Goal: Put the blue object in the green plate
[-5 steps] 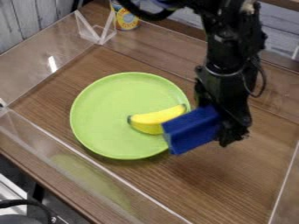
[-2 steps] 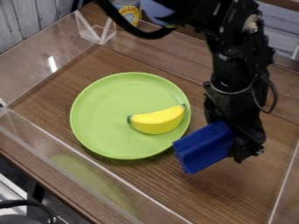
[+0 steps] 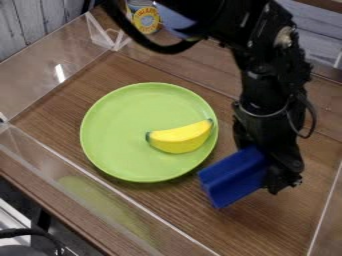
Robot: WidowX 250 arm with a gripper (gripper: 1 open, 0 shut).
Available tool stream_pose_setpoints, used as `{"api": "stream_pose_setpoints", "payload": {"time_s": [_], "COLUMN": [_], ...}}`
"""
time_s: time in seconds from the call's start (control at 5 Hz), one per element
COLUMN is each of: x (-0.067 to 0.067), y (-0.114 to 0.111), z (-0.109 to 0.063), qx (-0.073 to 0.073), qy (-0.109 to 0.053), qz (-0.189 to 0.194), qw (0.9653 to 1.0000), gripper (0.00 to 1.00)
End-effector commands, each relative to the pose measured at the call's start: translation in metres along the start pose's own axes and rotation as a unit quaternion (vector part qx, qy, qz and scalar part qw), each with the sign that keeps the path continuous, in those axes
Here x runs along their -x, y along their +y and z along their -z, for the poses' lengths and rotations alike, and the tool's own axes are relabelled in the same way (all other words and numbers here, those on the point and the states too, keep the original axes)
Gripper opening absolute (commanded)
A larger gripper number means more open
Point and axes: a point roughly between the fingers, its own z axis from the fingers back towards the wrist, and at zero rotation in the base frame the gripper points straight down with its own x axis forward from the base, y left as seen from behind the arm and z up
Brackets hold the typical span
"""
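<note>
The gripper [image 3: 267, 160] is sitting at the far right end of the blue block [image 3: 234, 178], its dark fingers coming down around that end. They are squeezing it. Holding the block by one end is leaving most of its length sticking out toward the plate side, which would suit laying it down over the rim without the arm crowding the banana.

The blue block is lying outside the green plate [image 3: 118, 133], just beside its lower right edge, slanting, with its near end pointing down and left. Whether its underside is resting on the table [image 3: 201, 218] or hanging just above it, the view is not showing.

Inside the plate, the yellow banana [image 3: 179, 137] is lying against the right side, close to the rim and nearest the block. It is taking up the shortest way in, so the bare left and lower parts are probably offering the better landing place. The task is still wanting its main step: carrying the block left over the plate and letting it go. An end grip could be letting the block tip or swing, and a low path could be knocking the banana or dragging the plate.
</note>
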Motion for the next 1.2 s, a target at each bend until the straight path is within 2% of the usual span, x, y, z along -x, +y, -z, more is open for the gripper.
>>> {"api": "stream_pose_setpoints", "payload": {"time_s": [0.0, 1.0], "x": [-0.0056, -0.0007], "y": [-0.0043, -0.0125], "z": [-0.0087, -0.0073], "qx": [-0.002, 0.009], "qy": [-0.029, -0.032], "qz": [0.003, -0.025], "qw": [0.9996, 0.9991], "gripper": [0.0, 0.0]}}
